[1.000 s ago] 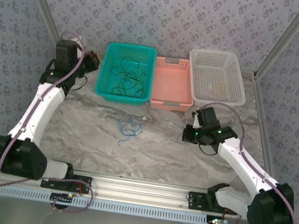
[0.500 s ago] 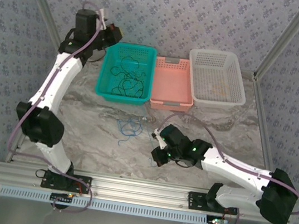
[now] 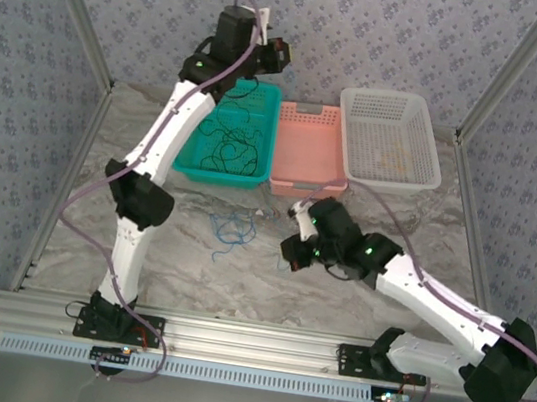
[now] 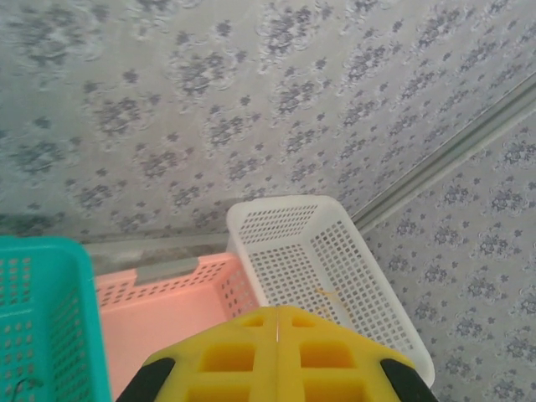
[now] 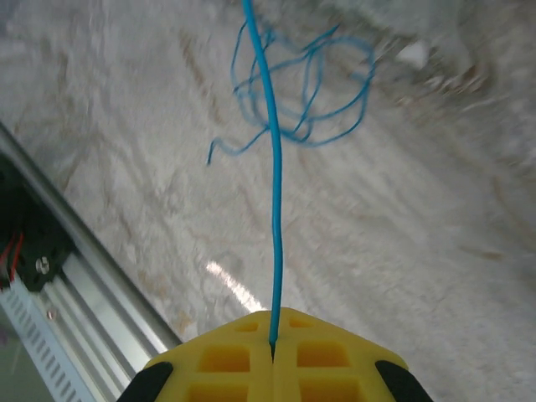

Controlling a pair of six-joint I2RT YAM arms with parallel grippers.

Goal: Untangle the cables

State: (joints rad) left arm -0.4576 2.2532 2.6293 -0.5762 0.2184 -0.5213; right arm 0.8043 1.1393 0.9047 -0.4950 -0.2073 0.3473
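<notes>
Blue cable (image 5: pixel 275 209): a thin smooth strand, hanging from my right gripper (image 5: pixel 273 343), whose yellow fingers (image 5: pixel 209 360) are pinched on it, in front of a loose tangle of loops on the veined marble table (image 5: pixel 402 251). Black cables (image 3: pixel 224 144): wiry tangle in the perforated teal basket (image 3: pixel 216 177). My left gripper (image 4: pixel 277 322): fingers (image 4: pixel 226 356) pressed together, held high above the table.

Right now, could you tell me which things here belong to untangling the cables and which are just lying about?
Job: thin blue cable, pinched by right tool; tangled black cables in teal plastic basket; pale yellowish strand; pink plastic basket; white mesh basket.
Lying about: none of the baskets.
</notes>
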